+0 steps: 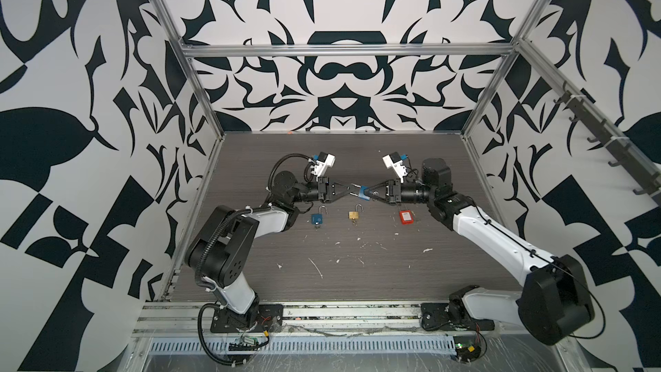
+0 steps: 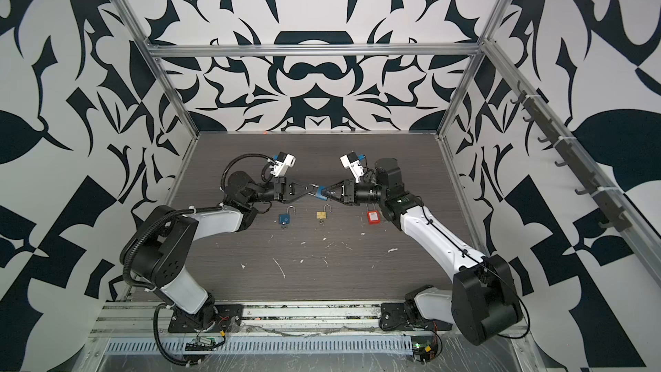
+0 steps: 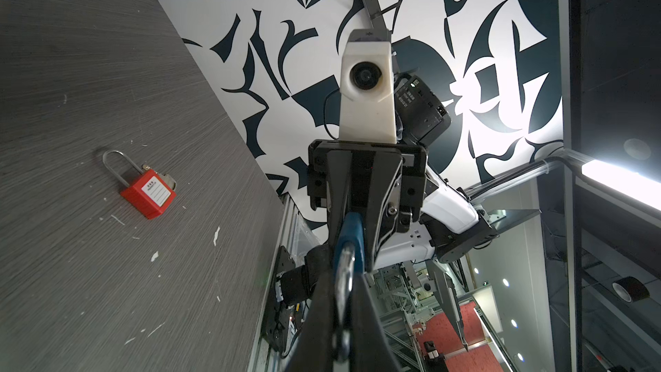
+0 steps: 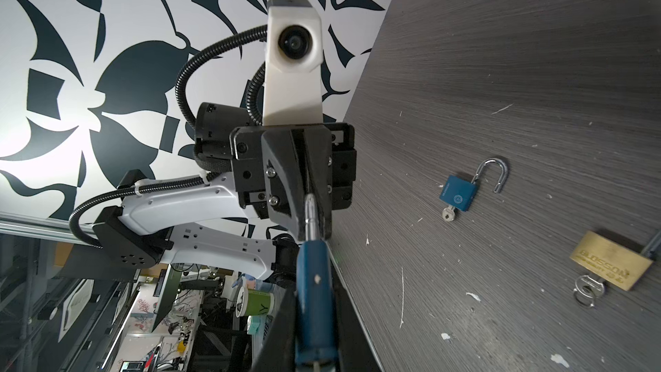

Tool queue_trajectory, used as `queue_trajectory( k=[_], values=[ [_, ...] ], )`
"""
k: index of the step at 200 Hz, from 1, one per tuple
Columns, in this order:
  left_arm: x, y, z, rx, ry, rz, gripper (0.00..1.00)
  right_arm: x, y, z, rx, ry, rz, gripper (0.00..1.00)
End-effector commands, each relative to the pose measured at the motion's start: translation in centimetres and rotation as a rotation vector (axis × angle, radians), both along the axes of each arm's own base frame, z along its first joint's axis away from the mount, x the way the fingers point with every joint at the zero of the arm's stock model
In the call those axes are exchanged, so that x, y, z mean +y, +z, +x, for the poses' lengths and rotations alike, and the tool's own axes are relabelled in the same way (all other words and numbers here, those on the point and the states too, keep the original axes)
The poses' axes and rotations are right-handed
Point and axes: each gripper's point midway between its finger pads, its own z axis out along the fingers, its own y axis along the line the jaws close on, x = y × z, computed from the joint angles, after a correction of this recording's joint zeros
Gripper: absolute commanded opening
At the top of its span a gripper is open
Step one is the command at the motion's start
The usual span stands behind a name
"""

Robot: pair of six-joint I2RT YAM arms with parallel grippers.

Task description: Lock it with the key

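A blue padlock (image 1: pixel 364 192) (image 2: pixel 321 192) hangs in mid-air above the table's middle, held between both arms. My right gripper (image 1: pixel 369 193) (image 4: pixel 314 316) is shut on its blue body (image 4: pixel 314 298). My left gripper (image 1: pixel 355 188) (image 3: pixel 343 316) is shut on its silver shackle (image 3: pixel 345 280), which runs between the black fingers; in the right wrist view the shackle (image 4: pixel 309 216) enters the left gripper's fingers. The blue body (image 3: pixel 352 234) also shows in the left wrist view. The key of this lock is not clearly visible.
Three more padlocks lie in a row on the grey table (image 1: pixel 357 273) below the grippers. A blue one (image 1: pixel 316 217) (image 4: pixel 458 196) has its shackle open and a key in it. There is also a brass one (image 1: pixel 354 215) (image 4: pixel 611 264) and a red one (image 1: pixel 406 217) (image 3: pixel 150 193).
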Motion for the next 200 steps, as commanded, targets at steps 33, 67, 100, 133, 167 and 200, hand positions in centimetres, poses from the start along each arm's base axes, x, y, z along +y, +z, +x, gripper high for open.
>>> queue_trajectory(
  k=[33,67,100,133,167,200],
  values=[
    [-1.8,3.2,-2.2,-0.121,-0.081,-0.056,0.0,0.2,0.6,1.1,-0.079,-0.052,0.017,0.0],
    [-2.6,2.9,-2.7,-0.123,-0.098,-0.049,0.0,0.5,0.9,1.3,-0.076,-0.046,0.04,0.0],
    [-3.2,2.7,-3.0,-0.124,-0.11,-0.037,0.0,0.9,0.8,1.5,-0.075,-0.044,0.039,0.0],
    [-3.4,2.8,-3.3,-0.132,-0.121,-0.037,0.0,1.1,0.9,2.0,-0.075,-0.055,0.044,0.0],
    [-4.1,2.9,-4.1,-0.139,-0.149,-0.033,0.0,1.4,1.0,2.9,-0.08,-0.068,0.051,0.0],
    [-4.6,2.8,-4.8,-0.143,-0.172,-0.028,0.0,2.2,1.1,3.5,-0.081,-0.058,0.059,0.0]
  ],
)
